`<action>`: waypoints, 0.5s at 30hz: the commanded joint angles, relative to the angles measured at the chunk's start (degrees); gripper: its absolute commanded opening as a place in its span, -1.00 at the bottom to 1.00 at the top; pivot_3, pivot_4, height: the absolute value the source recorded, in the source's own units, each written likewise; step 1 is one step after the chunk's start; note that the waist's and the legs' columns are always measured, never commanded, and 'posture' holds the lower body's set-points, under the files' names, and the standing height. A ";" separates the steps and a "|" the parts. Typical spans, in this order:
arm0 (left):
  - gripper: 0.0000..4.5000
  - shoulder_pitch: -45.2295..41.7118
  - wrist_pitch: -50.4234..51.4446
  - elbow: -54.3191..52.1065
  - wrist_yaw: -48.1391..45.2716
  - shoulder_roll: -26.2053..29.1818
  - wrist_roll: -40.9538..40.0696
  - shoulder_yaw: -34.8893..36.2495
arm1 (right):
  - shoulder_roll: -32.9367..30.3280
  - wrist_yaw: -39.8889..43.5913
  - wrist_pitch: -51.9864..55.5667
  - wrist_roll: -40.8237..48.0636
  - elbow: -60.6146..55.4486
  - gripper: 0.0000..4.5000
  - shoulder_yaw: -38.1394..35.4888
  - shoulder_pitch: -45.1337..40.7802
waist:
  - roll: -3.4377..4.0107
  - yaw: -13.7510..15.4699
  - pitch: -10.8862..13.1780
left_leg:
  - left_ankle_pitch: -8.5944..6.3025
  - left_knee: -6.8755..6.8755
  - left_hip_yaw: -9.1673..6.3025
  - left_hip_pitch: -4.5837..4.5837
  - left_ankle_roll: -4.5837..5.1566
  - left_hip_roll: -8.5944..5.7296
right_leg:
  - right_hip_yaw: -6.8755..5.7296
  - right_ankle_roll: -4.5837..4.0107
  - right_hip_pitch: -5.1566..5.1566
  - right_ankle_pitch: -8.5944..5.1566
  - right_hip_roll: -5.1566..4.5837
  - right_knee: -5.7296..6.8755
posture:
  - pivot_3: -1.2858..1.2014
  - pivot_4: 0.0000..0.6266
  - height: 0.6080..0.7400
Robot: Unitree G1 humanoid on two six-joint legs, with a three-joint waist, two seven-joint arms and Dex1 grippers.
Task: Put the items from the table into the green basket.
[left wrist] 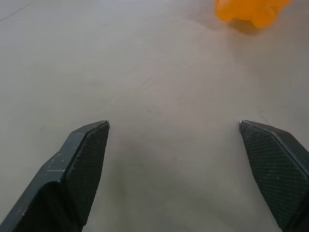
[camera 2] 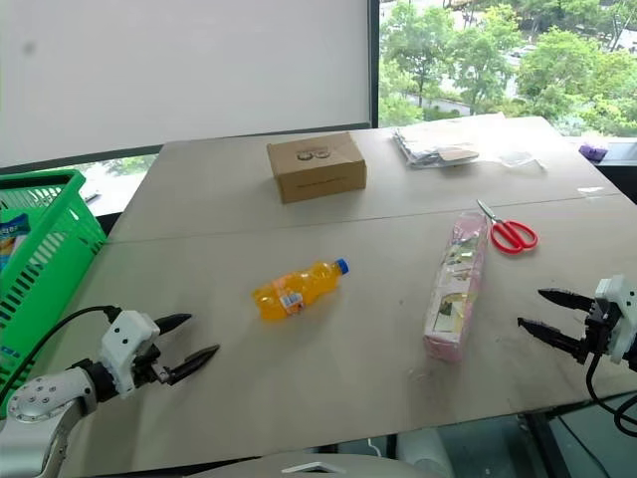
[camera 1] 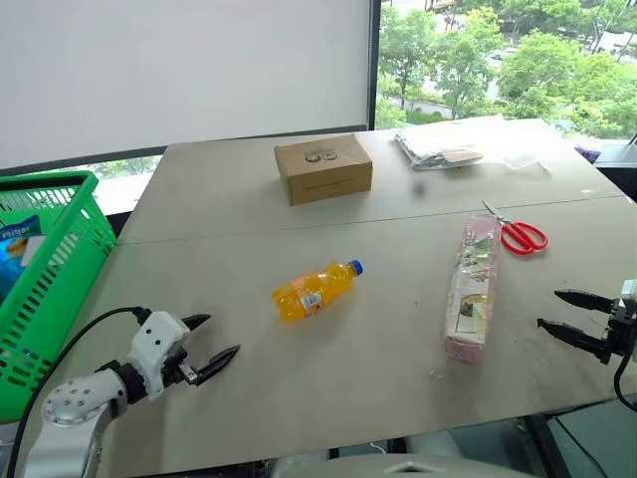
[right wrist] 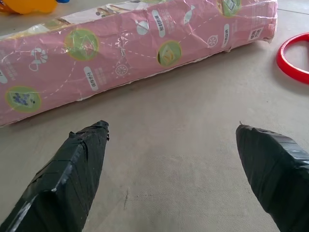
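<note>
A small bottle of orange drink (camera 1: pixel 316 289) with a blue cap lies on its side in the middle of the beige table (camera 1: pixel 299 388). To its right lies a long pink printed box (camera 1: pixel 473 284), pointing away from me. The green basket (camera 1: pixel 55 269) stands at the table's left edge with a blue packet inside. My left gripper (camera 1: pixel 217 339) hovers open near the front left, short of the bottle (left wrist: pixel 248 10). My right gripper (camera 1: pixel 557 311) is open at the front right, a little right of the pink box (right wrist: pixel 120 53).
A brown cardboard box (camera 1: pixel 323 167) sits at the back centre. Red-handled scissors (camera 1: pixel 518 234) lie just right of the pink box's far end. Clear plastic packets (camera 1: pixel 448 147) lie at the back right. A seam (camera 1: pixel 299 227) crosses the tabletop.
</note>
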 commanded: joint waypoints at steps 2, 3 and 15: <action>0.99 -2.23 0.05 0.26 1.09 0.96 0.54 0.22 | 1.93 0.21 -3.75 1.12 -2.45 1.00 -0.95 -0.85 | -0.12 -0.01 0.08 | 0.00 -0.01 0.06 0.06 0.00 0.03 | 0.06 0.00 0.01 0.00 0.02 0.03 | 0.07 -0.96 0.76; 0.99 -2.83 0.62 0.37 1.76 0.98 1.03 -0.09 | 2.44 0.15 -4.42 1.16 -2.62 1.00 -0.94 -1.00 | -0.24 -0.01 0.13 | 0.00 -0.01 0.06 0.10 0.00 0.05 | 0.08 0.00 0.01 0.00 0.03 0.06 | 0.07 -0.95 0.76; 0.99 -6.80 1.60 0.40 0.68 1.68 0.00 0.08 | 2.22 -0.87 -4.28 1.58 -4.35 1.00 -1.70 -1.95 | -0.43 -0.02 0.37 | -0.02 -0.07 0.28 0.19 0.02 0.16 | 0.29 0.00 0.00 0.00 0.06 0.09 | 0.06 -0.96 0.76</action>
